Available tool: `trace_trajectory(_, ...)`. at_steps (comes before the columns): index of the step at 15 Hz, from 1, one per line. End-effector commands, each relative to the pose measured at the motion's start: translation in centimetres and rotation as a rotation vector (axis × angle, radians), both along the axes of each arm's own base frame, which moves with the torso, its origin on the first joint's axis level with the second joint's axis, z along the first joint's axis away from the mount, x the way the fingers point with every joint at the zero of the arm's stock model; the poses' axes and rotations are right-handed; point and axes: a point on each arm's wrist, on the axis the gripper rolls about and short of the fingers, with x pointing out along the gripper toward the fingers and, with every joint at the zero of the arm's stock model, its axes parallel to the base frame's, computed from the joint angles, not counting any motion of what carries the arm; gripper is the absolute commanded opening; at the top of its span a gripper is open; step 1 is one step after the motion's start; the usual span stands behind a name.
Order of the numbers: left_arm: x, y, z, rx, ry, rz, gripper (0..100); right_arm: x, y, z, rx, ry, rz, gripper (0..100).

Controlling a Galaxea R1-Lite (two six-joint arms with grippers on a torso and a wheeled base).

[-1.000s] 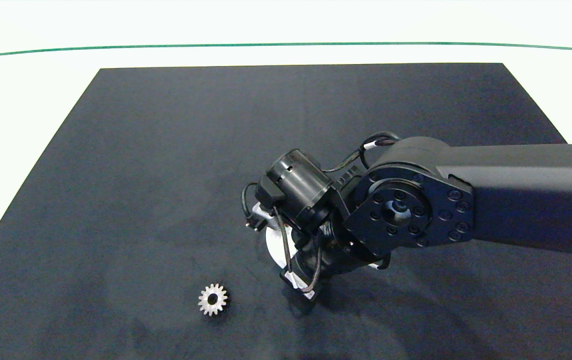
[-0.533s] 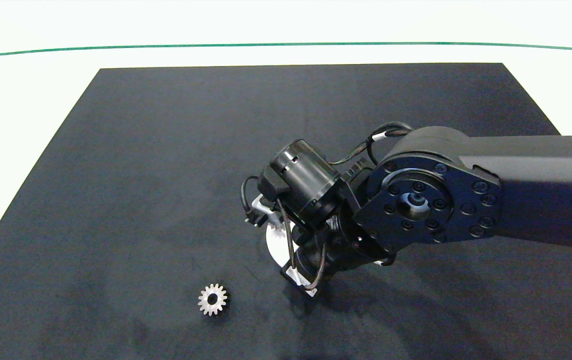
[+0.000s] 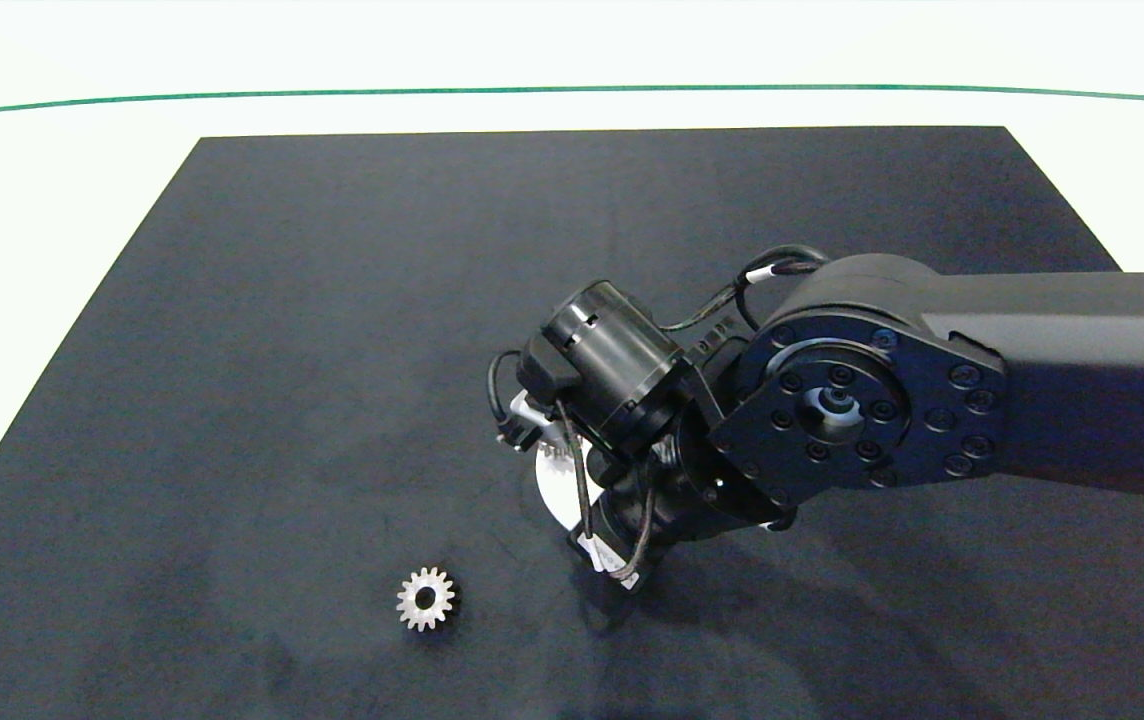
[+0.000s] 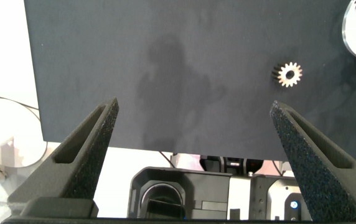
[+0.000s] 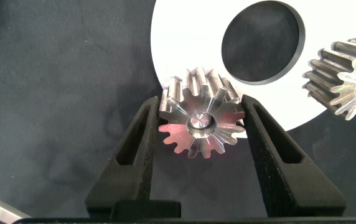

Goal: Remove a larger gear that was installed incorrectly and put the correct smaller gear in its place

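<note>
Right wrist view shows you the right gripper (image 5: 201, 127) pinching the larger gear (image 5: 200, 115) over the white plate (image 5: 184, 37). Your left gripper (image 4: 193, 134) is spread wide, off the mat (image 3: 332, 300); the smaller gear (image 3: 425, 599) lies loose there.

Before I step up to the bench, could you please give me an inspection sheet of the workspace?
Surface: black mat on a white table.
Job's things: pinned gear on a white disc; second mounted gear beside it; loose gear flat on the mat, apart from the disc. Which gear is larger cannot be told.
Clutter: nothing seen.
Grippers: right gripper closed on the pinned gear's teeth; left gripper open, idle above the mat's edge.
Cables: black leads looped on the right wrist, above the disc.
Surroundings: green line beyond the mat.
</note>
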Motion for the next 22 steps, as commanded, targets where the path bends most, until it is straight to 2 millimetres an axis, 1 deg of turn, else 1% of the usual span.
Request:
trace_trajectory(1, -0.03, 0.01, -0.06, 0.0, 0.007, 0.001, 100, -0.06, 0.17, -0.2, -0.013, -0.001, 0.0, 4)
trace_trajectory(9, -0.03, 0.01, -0.06, 0.0, 0.007, 0.001, 100, -0.06, 0.07, -0.34, -0.015, 0.007, -0.01, 4)
trace_trajectory(12, -0.03, 0.01, -0.06, 0.0, 0.007, 0.001, 100, -0.09, -0.07, -0.48, -0.03, 0.017, -0.014, 0)
trace_trajectory(19, -0.08, 0.01, -0.05, 0.0, 0.006, 0.001, 100, -0.1, -0.28, 0.07, -0.016, 0.007, -0.018, 0)
trace_trajectory(22, -0.08, 0.01, -0.05, 0.0, 0.006, 0.001, 100, -0.1, -0.31, -0.28, -0.039, 0.011, -0.017, 0)
